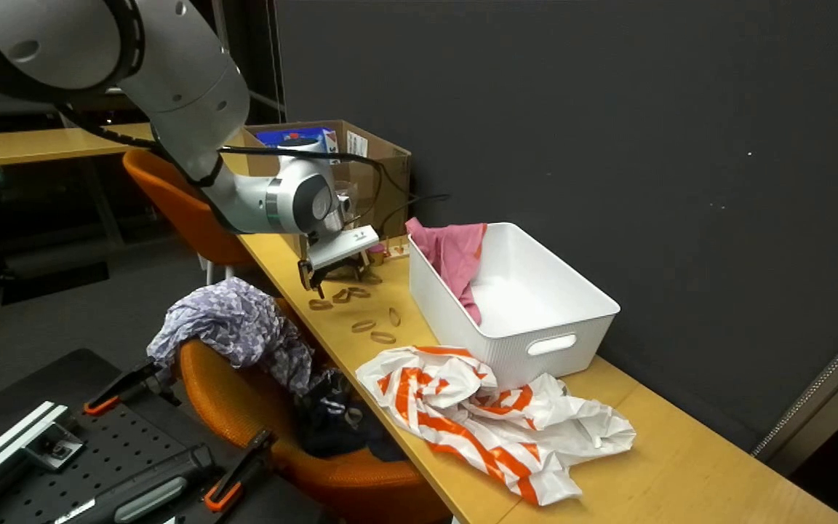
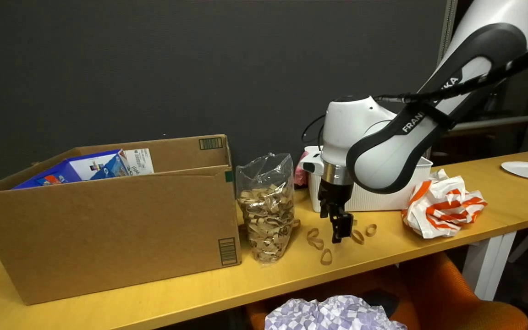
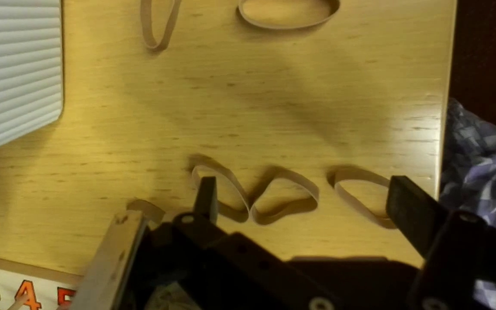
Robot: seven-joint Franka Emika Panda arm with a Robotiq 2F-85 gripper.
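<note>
Your gripper [image 3: 304, 198] is spread wide above the table [image 3: 230, 116]; the wrist view shows you two bands [image 3: 291, 209] between its fingers [image 3: 413, 211] and a third partly behind one. More lie between the tub [image 3: 15, 77] and the table's edge; a bag [image 2: 267, 220] of them stands beside the box [image 2: 122, 243].

kinda dim in both ext. views tbh, dark wall [image 1: 572, 131] reads flat grey, white bin [image 1: 517, 291] v bright vs it. wrist view's got a yellowish cast, glare on the table [image 3: 420, 129] nr its edge, soft shadows by the bands [image 3: 292, 208].
</note>
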